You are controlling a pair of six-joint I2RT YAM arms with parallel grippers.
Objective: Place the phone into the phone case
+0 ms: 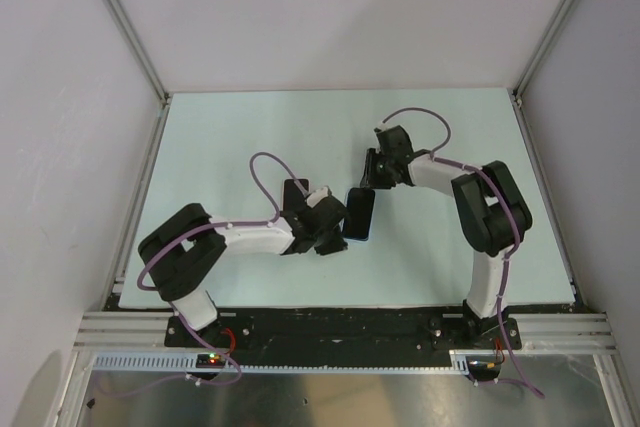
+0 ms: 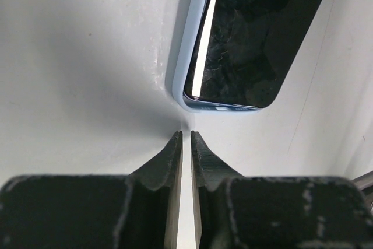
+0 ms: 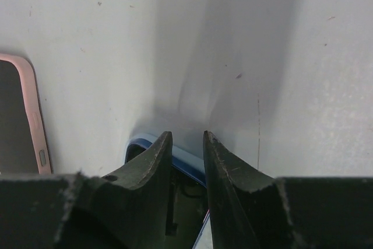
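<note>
So the left gripper (image 2: 186,134) is pinched down to a hairline slit and nothing is held in it. Its matte black fingers (image 2: 166,164) are tapered to blunt points with rough, chipped-looking edges, and they're parked just short of the phone's near end, not touching it. The phone (image 2: 247,33) is seen as a glossy black slab with rounded corners, smudged with fingerprints and streaked by a bright strip of reflected light. It's laid flat mid-table between the two arms. It looks seated in the phone case (image 2: 185,51), a smooth pale-blue shell whose soft rim is wrapped along the long side and around the bottom corner. On the far end, the right gripper (image 3: 186,135) is kept narrow. Its two dark wedge fingers are set right over a rounded blue case corner, but whether the rim is actually being pinched can't be told. Off to one side in the right wrist view, a pink-rimmed thing (image 3: 32,106) with a dark inside and a small side slot is cut off by the frame. Everything is laid on the table (image 2: 76,56), a flat, matte, pale surface with faint scuffs.
</note>
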